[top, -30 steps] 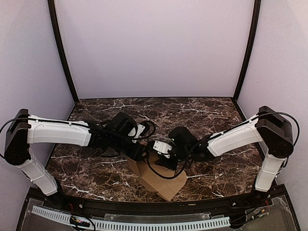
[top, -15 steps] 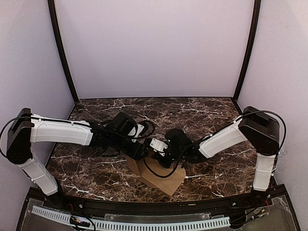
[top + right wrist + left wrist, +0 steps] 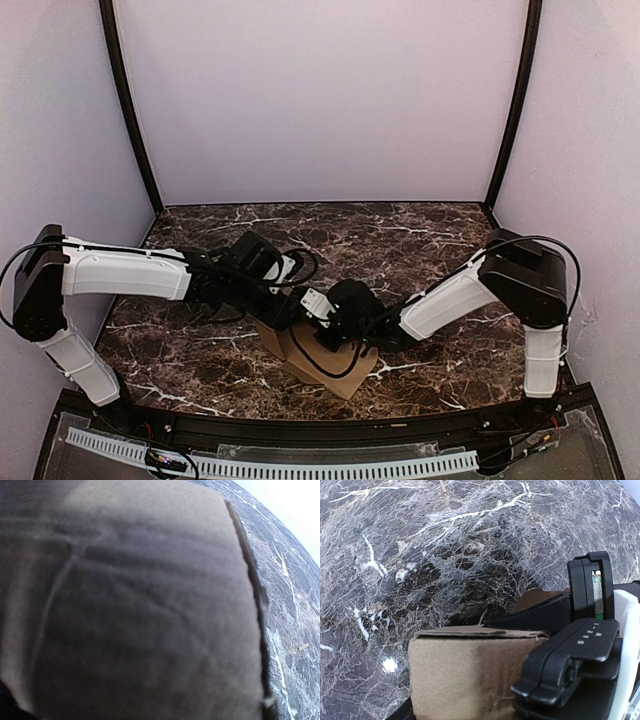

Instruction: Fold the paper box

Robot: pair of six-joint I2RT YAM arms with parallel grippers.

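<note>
The paper box (image 3: 338, 374) is plain brown cardboard, partly folded up, and stands near the table's front edge under both grippers. My left gripper (image 3: 284, 314) is at its upper left side. In the left wrist view one box wall (image 3: 465, 675) stands right in front of the camera between my jaws, with a folded flap on top. My right gripper (image 3: 340, 318) presses against the box from the right and shows as a black body (image 3: 580, 650) beside the wall. In the right wrist view cardboard (image 3: 150, 605) fills nearly the whole frame, so those fingers are hidden.
The dark marble table (image 3: 420, 240) runs back to the purple walls. Black frame posts (image 3: 130, 110) stand at both back corners. A white perforated strip (image 3: 300, 465) runs along the front edge below the arm bases.
My right arm has swung left and pushed its gripper further onto the box. The box has shifted slightly left and back. My left arm has barely moved.
</note>
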